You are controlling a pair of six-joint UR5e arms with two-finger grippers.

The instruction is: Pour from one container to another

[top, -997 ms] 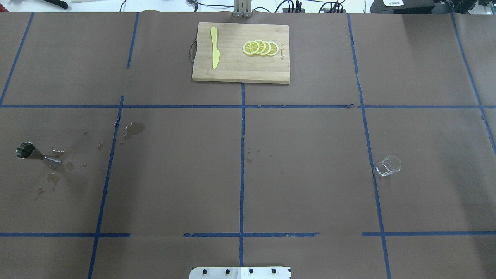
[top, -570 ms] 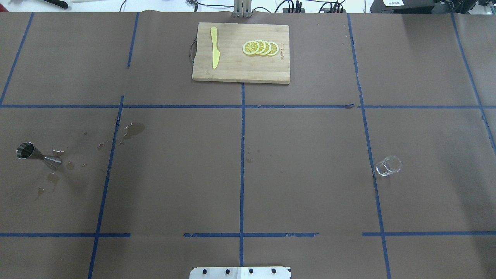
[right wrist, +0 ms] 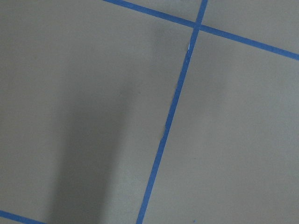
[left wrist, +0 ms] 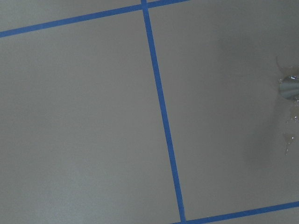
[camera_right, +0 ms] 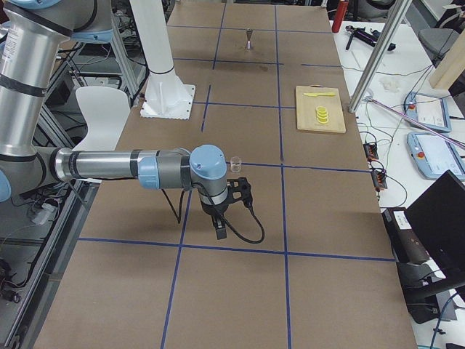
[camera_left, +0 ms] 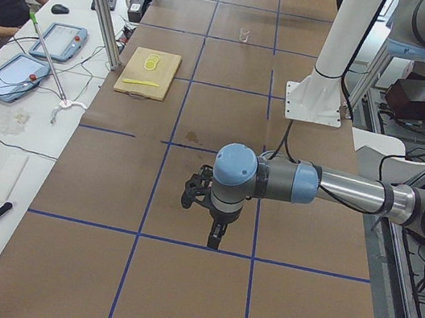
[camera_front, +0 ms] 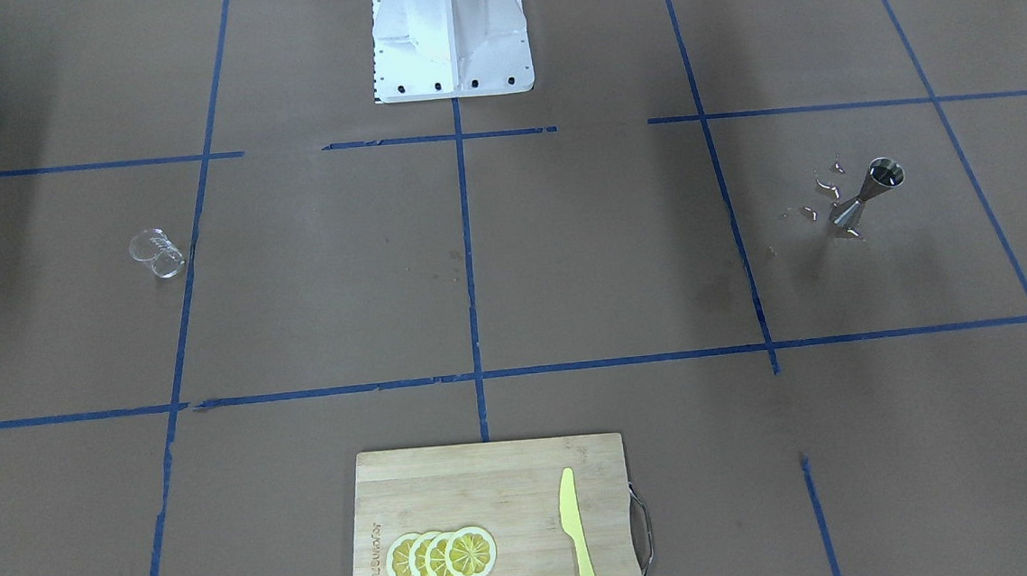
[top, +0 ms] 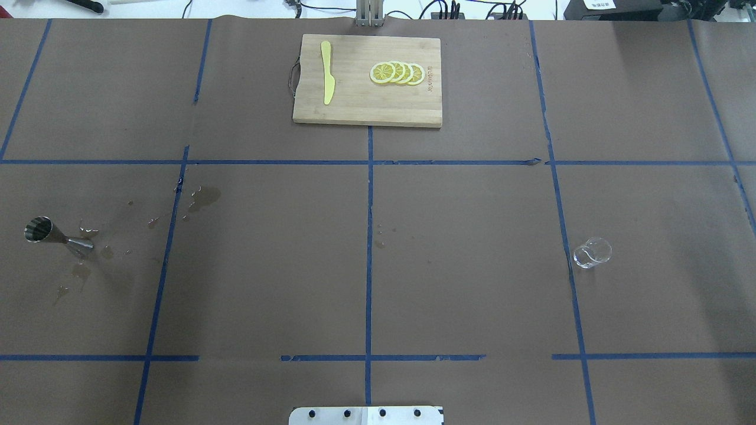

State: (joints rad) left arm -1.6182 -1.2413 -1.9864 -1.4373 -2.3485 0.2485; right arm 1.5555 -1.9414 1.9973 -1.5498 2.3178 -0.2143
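Observation:
The clear glass measuring cup (top: 592,252) stands on the brown paper at the right of the overhead view, beside a blue tape line; the front view has the glass cup (camera_front: 156,253) at its left. Far off to the left stands the steel jigger (top: 50,233), upright on its narrow cone, also the jigger (camera_front: 864,197). A sliver of the jigger (left wrist: 289,87) shows at the left wrist view's right edge. My left gripper (camera_left: 214,237) and right gripper (camera_right: 219,231) show only in the side views, pointing down above the table; I cannot tell whether they are open or shut.
Water spills (top: 204,196) lie around and to the right of the jigger. A wooden cutting board (top: 354,106) at the far edge carries lemon slices (top: 397,72) and a yellow knife (top: 327,72). The robot's base plate (top: 365,415) sits at the near edge.

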